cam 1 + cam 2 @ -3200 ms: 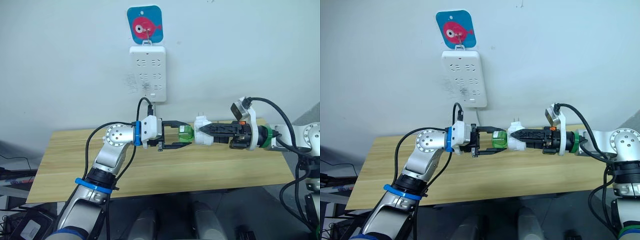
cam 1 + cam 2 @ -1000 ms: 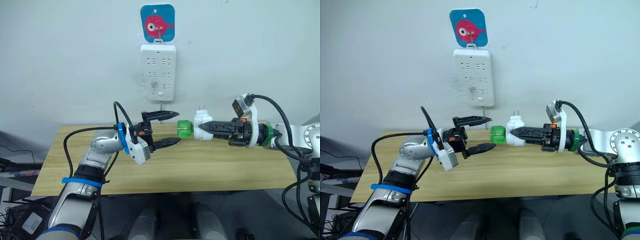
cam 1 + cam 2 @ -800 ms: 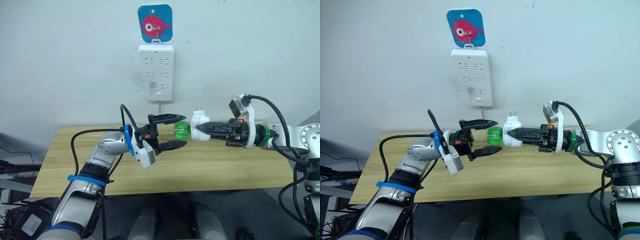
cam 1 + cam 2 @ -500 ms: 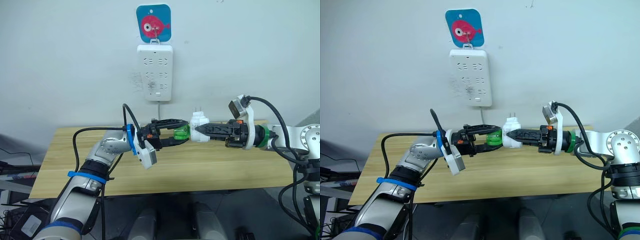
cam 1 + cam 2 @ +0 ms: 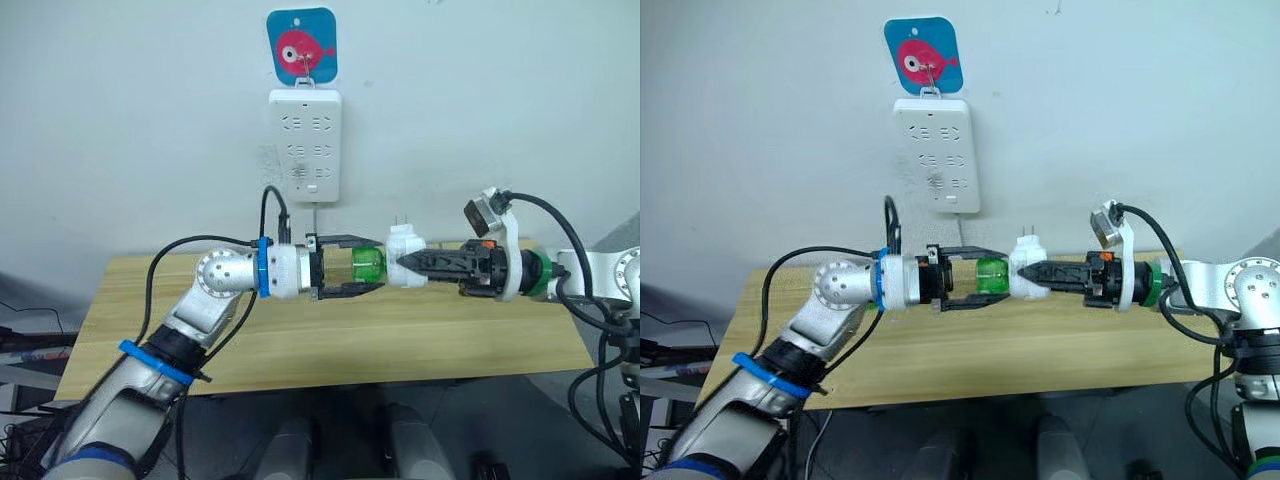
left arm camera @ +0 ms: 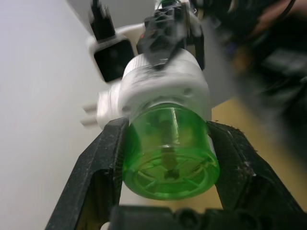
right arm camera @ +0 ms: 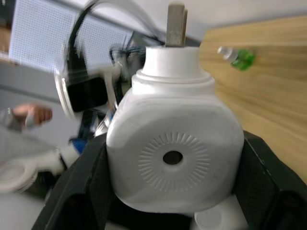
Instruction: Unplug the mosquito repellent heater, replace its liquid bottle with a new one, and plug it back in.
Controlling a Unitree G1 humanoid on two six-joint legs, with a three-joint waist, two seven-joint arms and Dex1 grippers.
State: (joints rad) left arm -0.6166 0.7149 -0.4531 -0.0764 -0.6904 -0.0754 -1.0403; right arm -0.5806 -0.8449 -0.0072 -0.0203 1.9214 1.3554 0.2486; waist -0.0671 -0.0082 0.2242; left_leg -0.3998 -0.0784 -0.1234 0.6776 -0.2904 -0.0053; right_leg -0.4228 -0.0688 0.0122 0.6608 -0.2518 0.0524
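My right gripper [image 5: 404, 267] is shut on the mosquito repellent heater [image 5: 405, 243], a small white unit held sideways above the table with its plug prongs pointing up. A green liquid bottle [image 5: 368, 268] sticks out of the heater toward my left arm. My left gripper [image 5: 987, 275] is shut on that bottle, one black finger [image 6: 103, 158] pressed to each side. In the right wrist view the heater [image 7: 172, 143] sits between the black fingers, showing its ribbed face with a small hole.
A white multi-socket strip [image 5: 305, 140] hangs on the wall under a blue fish hook [image 5: 302, 45], above and behind the grippers. The wooden table [image 5: 400, 340] lies below both arms. A small green-and-clear bottle [image 7: 236, 56] lies on it. A person's hand [image 7: 33, 115] shows far off.
A second ago my left gripper stood open, short of the bottle. It has moved in, shut on the green bottle and rolled at the wrist. The right gripper has kept hold of the heater.
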